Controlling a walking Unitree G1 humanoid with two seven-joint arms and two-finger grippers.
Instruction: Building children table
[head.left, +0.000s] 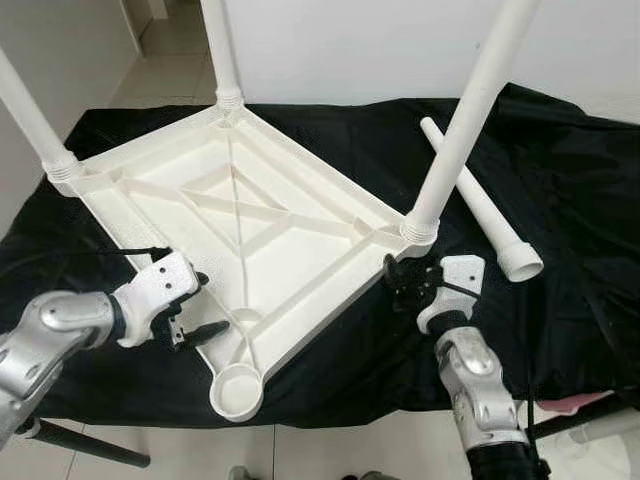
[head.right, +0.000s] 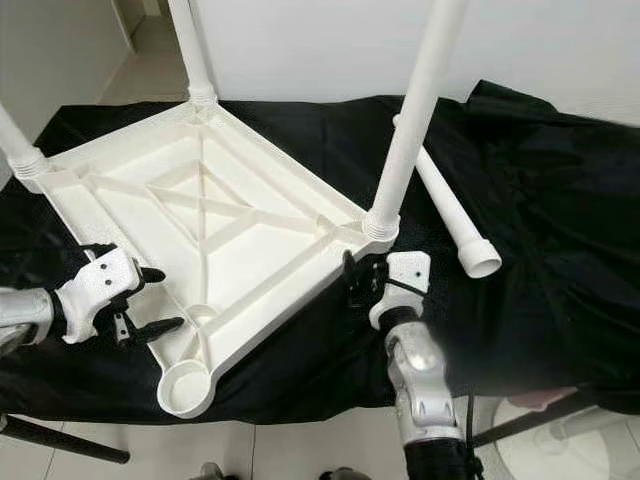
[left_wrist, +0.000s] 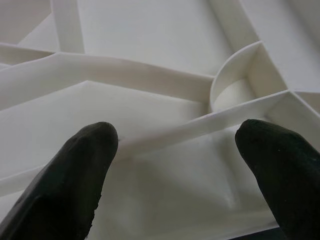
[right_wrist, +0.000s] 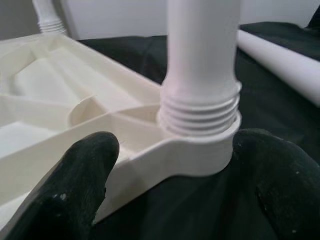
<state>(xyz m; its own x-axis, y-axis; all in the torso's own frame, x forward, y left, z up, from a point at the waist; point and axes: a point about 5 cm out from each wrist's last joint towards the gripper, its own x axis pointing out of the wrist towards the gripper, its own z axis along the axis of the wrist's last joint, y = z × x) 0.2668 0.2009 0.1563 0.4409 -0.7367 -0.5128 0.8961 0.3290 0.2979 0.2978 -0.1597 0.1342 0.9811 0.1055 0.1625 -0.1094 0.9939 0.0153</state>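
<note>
White plastic tabletop (head.left: 230, 215) lies upside down on the black-draped bench (head.left: 560, 180), three legs screwed in and its near-corner socket (head.left: 238, 388) empty. The fourth leg (head.left: 478, 200) lies loose toward the far right edge, long axis running far-to-near, flared end nearest the right hand (head.left: 408, 280). That hand is nearer, fingers apart beside the right-corner leg; the left hand (head.left: 197, 312), also open, faces the tabletop's near-left edge.

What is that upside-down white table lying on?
The tabletop lies on a black cloth spread wide beneath it, with a loose leg lying on the cloth beside it. What the cloth itself covers is hidden, apart from dark bars below its edge.
</note>
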